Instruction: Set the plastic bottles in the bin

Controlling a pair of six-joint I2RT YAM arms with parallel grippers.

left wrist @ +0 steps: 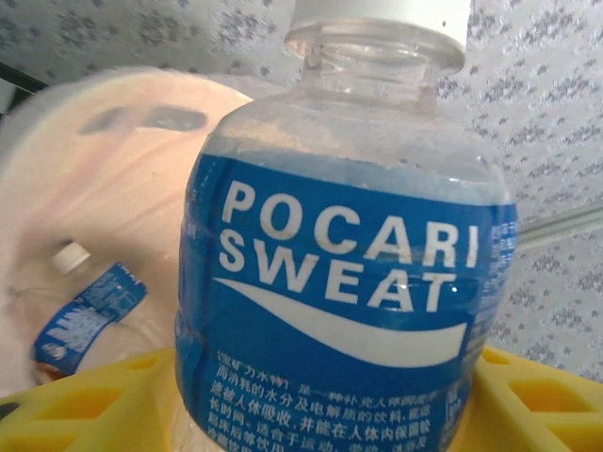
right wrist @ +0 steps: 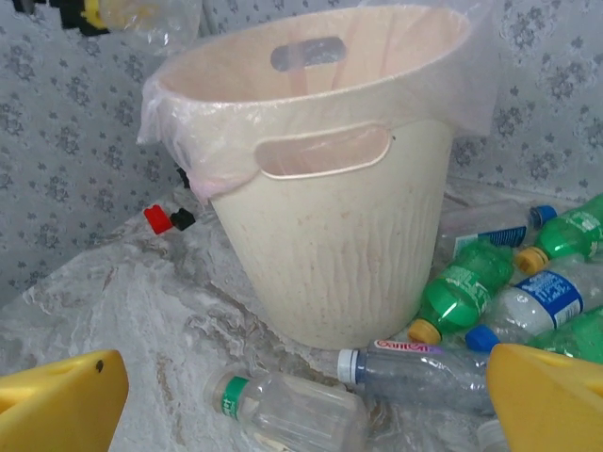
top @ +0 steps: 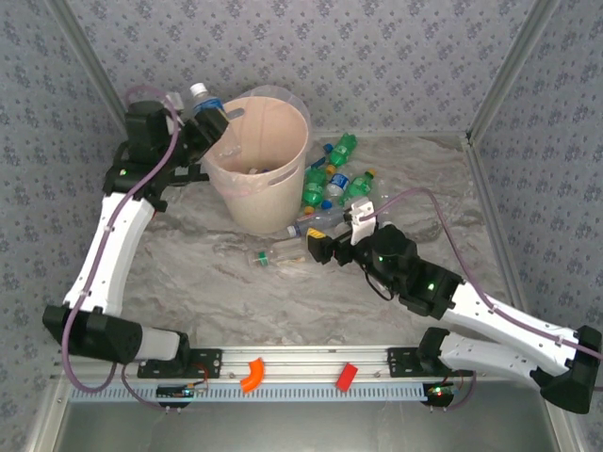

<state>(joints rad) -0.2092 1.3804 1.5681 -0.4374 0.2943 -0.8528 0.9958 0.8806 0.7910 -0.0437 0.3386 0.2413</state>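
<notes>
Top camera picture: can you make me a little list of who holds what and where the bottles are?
left end effector: shut on Pocari bottle, up at the bin's rim
right end effector: open, raised, facing the clear bottles
bin: upright, blue-label bottle inside
green bottles: lying right of the bin
clear bottles: lying by the bin's base

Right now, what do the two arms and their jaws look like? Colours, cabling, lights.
Both match: the left arm and right arm have white link shells and black joint housings. A thin mauve cable loops loosely along each. Small green lights glow on the black joints. The jaws are yellow plastic; the left wrist view shows rectangular pockets in them.
</notes>
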